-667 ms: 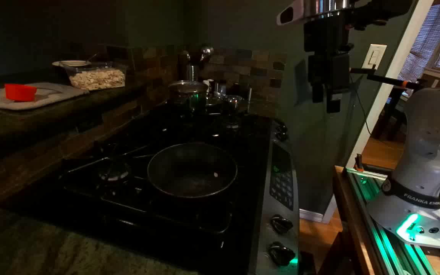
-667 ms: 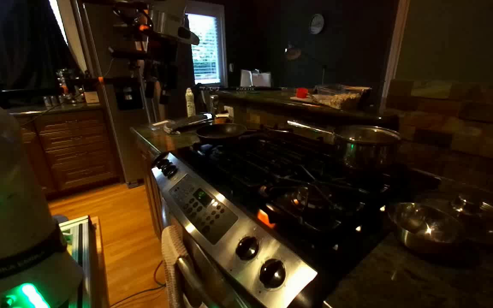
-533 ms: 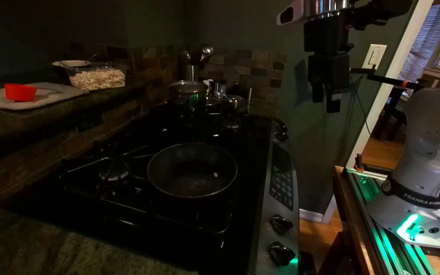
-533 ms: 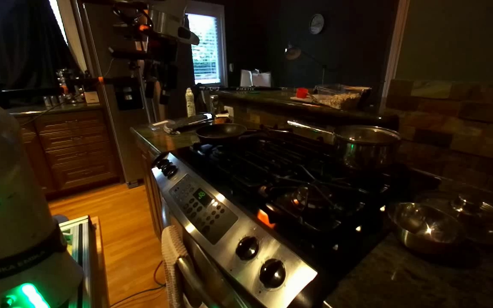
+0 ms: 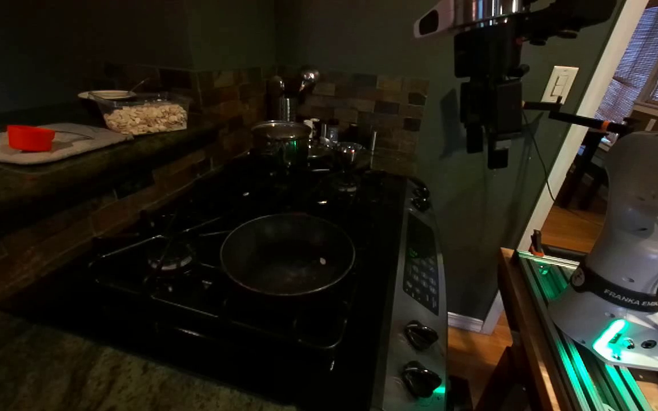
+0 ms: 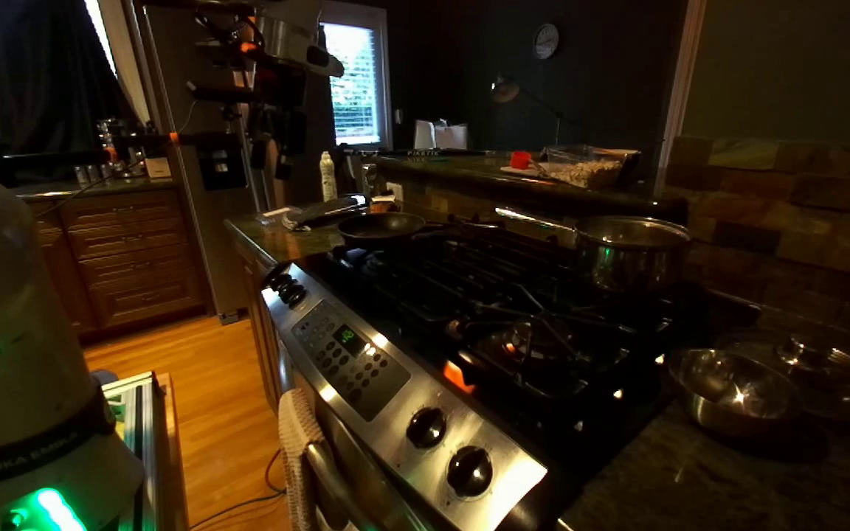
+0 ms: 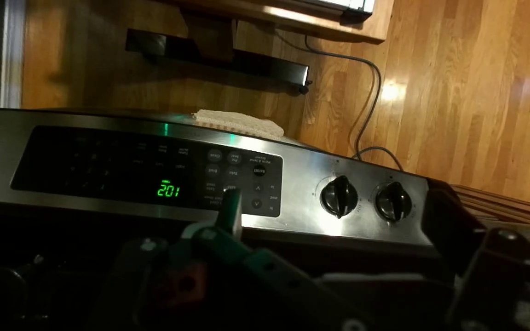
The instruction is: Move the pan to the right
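Observation:
The pan (image 5: 275,268) is a wide, dark round frying pan with a thin glinting rim and a small pale bit inside. It sits flat on the black stove grate, beside the control panel. In an exterior view the pan (image 6: 381,228) lies at the far end of the stove, its dark handle towards the stove's middle. My gripper (image 5: 487,153) hangs fingers down, high above the panel side, well apart from the pan. It also shows dark in an exterior view (image 6: 274,156). In the wrist view the gripper (image 7: 338,216) has its fingers wide apart with nothing between; the pan cannot be made out there.
A steel pot (image 6: 631,258) with a long handle stands on a back burner. A steel bowl (image 6: 735,394) and a glass lid (image 6: 831,376) lie on the counter. The control panel (image 7: 154,174) has protruding knobs (image 7: 338,196). A raised ledge holds a red cup (image 5: 30,138) and a clear tub (image 5: 145,114).

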### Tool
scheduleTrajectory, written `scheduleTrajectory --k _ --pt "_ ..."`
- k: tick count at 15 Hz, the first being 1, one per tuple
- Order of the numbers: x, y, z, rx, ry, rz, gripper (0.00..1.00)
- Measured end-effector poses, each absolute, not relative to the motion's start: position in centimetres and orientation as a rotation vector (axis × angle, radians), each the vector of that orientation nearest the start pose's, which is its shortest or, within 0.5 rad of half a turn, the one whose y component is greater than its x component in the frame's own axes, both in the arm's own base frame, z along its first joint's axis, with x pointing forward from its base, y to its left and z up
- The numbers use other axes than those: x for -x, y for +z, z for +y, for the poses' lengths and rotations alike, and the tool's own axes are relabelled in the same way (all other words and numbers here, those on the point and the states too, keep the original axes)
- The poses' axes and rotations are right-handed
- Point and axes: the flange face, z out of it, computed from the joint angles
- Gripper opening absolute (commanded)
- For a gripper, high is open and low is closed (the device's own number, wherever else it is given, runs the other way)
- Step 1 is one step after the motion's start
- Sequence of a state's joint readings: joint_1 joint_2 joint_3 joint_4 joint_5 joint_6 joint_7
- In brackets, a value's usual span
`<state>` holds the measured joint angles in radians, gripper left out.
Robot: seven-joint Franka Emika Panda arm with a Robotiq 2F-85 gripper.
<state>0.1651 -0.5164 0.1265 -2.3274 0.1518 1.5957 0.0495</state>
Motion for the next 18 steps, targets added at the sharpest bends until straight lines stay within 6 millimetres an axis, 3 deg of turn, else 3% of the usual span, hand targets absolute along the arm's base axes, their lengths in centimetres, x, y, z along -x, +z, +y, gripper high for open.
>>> scheduleTrajectory --k 3,6,13,18 --pt "-36.5 51.4 11.8 3.146 0.299 -0.456 1.0" --pt "-39.4 51.3 11.4 3.175 0.278 -0.698 1.0" --pt "-47.6 49.9 8.9 2.94 0.224 -1.263 1.0" --pt "-51.1 48.0 8.0 2.761 0.166 -1.543 1.0"
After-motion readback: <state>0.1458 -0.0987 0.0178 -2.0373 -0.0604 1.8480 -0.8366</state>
